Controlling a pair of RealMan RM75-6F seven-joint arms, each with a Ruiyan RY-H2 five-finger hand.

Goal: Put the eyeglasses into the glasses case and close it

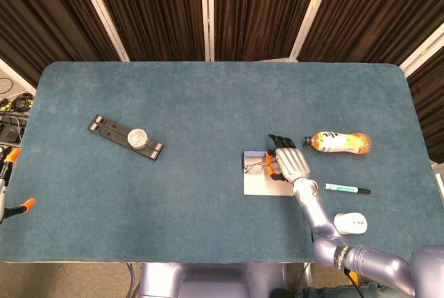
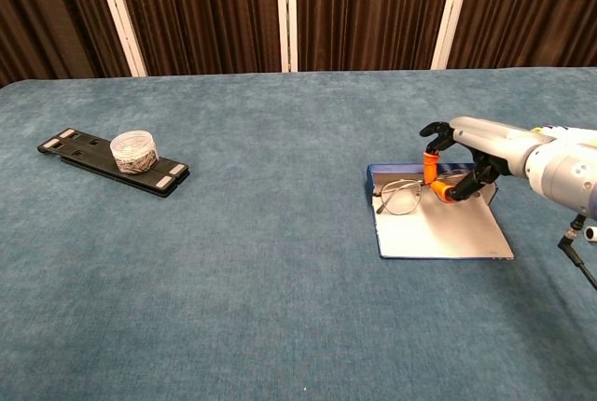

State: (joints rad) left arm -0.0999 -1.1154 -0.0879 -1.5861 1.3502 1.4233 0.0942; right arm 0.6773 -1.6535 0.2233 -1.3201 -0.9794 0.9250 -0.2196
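Chest view shows your right hand (image 2: 464,160) pinching the eyeglasses (image 2: 403,196) over the far end of the open glasses case (image 2: 438,226), their long axis running crosswise along its blue back wall, so you lower them straight down from there.

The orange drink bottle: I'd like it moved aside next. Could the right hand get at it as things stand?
Probably not freely: the bottle lies unobstructed just beside the right hand, but that hand holds the eyeglasses over the open case.
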